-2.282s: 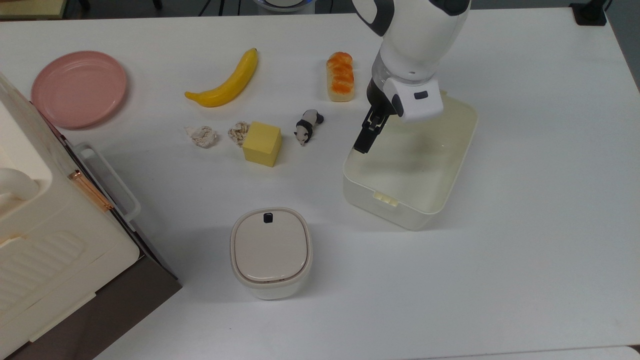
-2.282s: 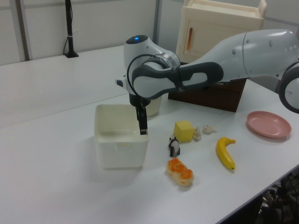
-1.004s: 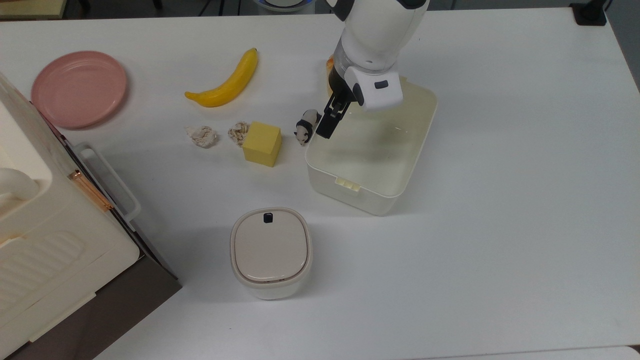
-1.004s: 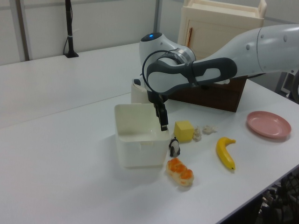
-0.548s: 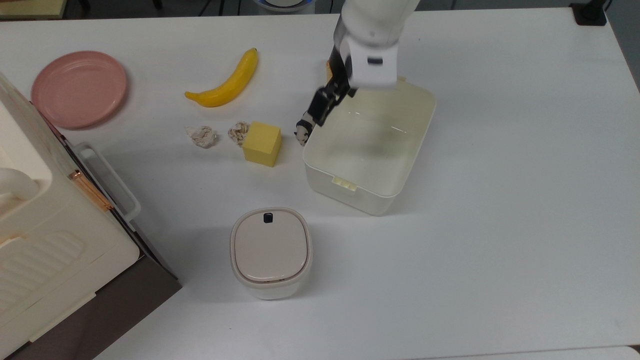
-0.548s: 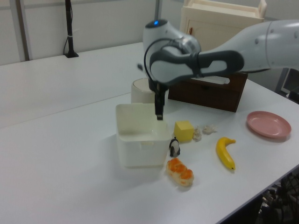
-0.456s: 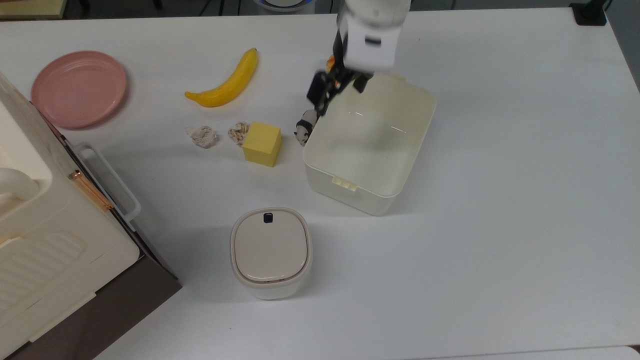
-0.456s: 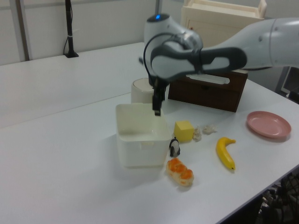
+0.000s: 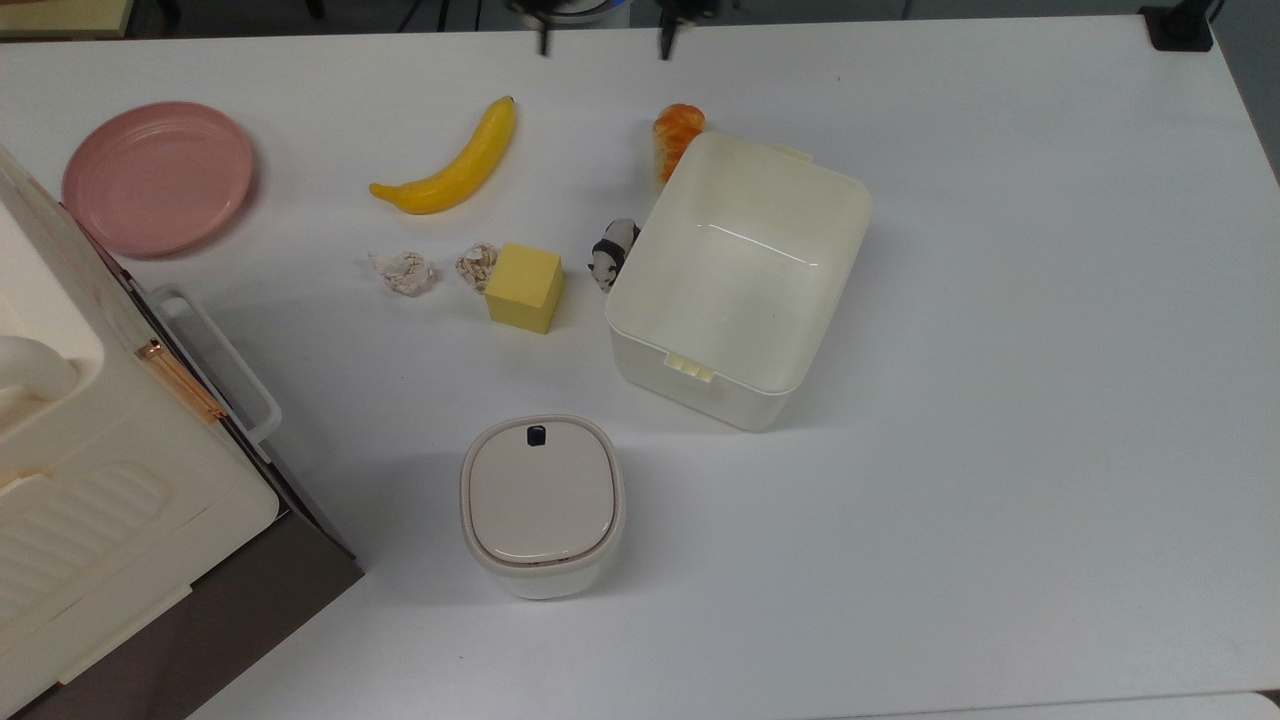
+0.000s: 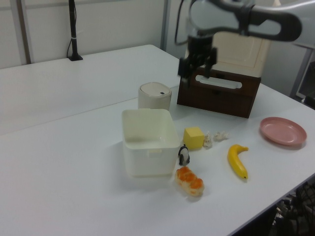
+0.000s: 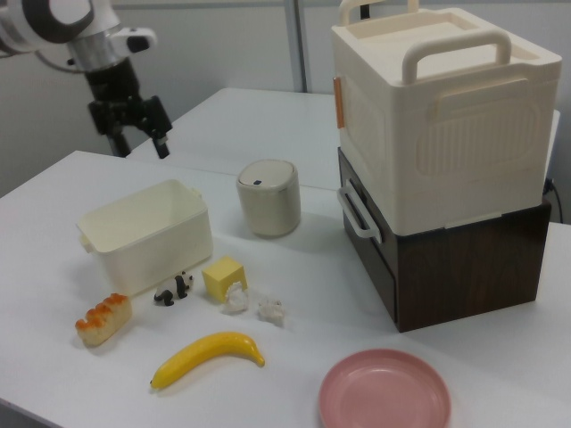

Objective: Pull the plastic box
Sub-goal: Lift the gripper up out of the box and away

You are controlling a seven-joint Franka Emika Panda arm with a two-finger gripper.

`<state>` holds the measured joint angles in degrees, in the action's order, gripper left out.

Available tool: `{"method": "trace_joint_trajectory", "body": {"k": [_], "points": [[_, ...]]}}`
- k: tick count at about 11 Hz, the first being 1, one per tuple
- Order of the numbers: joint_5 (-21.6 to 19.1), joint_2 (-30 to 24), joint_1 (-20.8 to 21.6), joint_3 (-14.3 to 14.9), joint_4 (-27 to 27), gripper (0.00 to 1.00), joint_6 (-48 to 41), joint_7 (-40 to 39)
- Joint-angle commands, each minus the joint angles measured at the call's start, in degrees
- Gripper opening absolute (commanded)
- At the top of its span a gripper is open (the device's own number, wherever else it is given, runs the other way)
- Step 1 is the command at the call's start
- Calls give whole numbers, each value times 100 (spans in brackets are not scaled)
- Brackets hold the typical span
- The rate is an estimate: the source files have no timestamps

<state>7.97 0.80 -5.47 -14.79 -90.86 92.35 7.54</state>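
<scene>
The plastic box (image 9: 735, 275) is a cream-white lidless tub standing empty near the table's middle, also seen in the left view (image 10: 147, 147) and the right view (image 11: 147, 234). My gripper (image 9: 603, 35) is open and empty, raised high above the table, well clear of the box. In the left view the gripper (image 10: 197, 69) hangs in front of the cabinet. In the right view the gripper (image 11: 138, 138) is above and behind the box.
A toy panda (image 9: 615, 252) and a bread piece (image 9: 678, 135) touch or nearly touch the box's left wall in the top view. Nearby are a yellow cube (image 9: 525, 287), banana (image 9: 455, 165), pink plate (image 9: 158, 177), lidded container (image 9: 541, 500) and cream cabinet (image 9: 80, 480).
The box slid toward the top view's left, up against the panda and bread. My gripper then left the box's rim, stayed wide open and rose high toward the table's far edge.
</scene>
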Motion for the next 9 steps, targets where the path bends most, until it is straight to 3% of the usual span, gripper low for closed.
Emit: {"method": "trace_joint_trajectory", "body": {"k": [1, 3, 5, 9], "points": [[-191, -36, -437, 81, 77, 100, -59, 1037], [-426, -18, -499, 134, 68, 100, -15, 1074], [-874, -97, -587, 423, 77, 100, 73, 960], [-929, -115, -561, 459, 68, 100, 11, 679]]}}
